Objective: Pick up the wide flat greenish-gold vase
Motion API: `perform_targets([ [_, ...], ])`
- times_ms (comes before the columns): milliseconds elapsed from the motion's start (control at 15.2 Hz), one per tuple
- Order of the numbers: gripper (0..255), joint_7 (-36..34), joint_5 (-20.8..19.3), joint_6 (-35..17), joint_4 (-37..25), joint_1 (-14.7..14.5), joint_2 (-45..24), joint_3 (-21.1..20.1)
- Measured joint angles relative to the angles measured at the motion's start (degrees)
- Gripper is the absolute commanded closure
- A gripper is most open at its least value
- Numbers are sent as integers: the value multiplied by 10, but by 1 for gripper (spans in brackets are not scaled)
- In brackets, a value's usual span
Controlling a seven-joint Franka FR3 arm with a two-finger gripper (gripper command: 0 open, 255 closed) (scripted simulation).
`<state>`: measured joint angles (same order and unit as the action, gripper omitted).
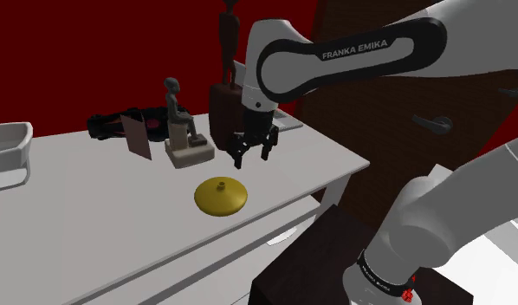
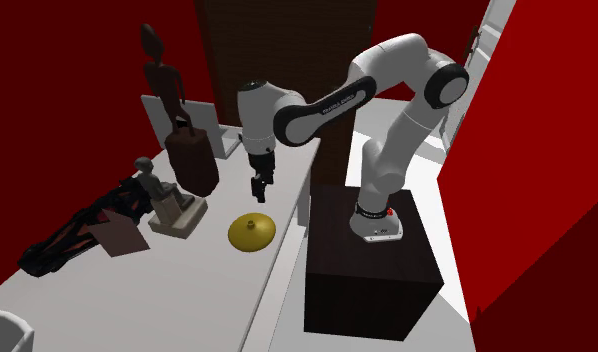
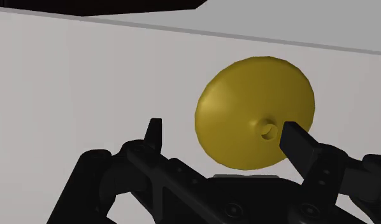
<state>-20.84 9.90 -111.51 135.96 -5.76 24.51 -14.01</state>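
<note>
The flat greenish-gold vase (image 1: 220, 196) lies on the white worktop (image 1: 93, 199) near its edge on the stand's side, and just beside it the gripper (image 1: 251, 156) hangs above the surface, pointing down from the bent arm, fingers apart, holding nothing.

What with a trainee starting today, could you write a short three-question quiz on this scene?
1. True or false: the hand is gripping the vase.
2. The vase lies on: A the table, B a chair, C a shelf.
3. Fill in: the hand's fingers are ____ (open or shut).
Key: 1 false; 2 A; 3 open.
</note>
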Motion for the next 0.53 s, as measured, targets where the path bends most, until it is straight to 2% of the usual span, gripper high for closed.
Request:
perform_targets([
  [330, 0, -51, -4, -78, -44, -6, -88, -39],
  [528, 0, -63, -6, -106, -44, -8, -108, -49],
])
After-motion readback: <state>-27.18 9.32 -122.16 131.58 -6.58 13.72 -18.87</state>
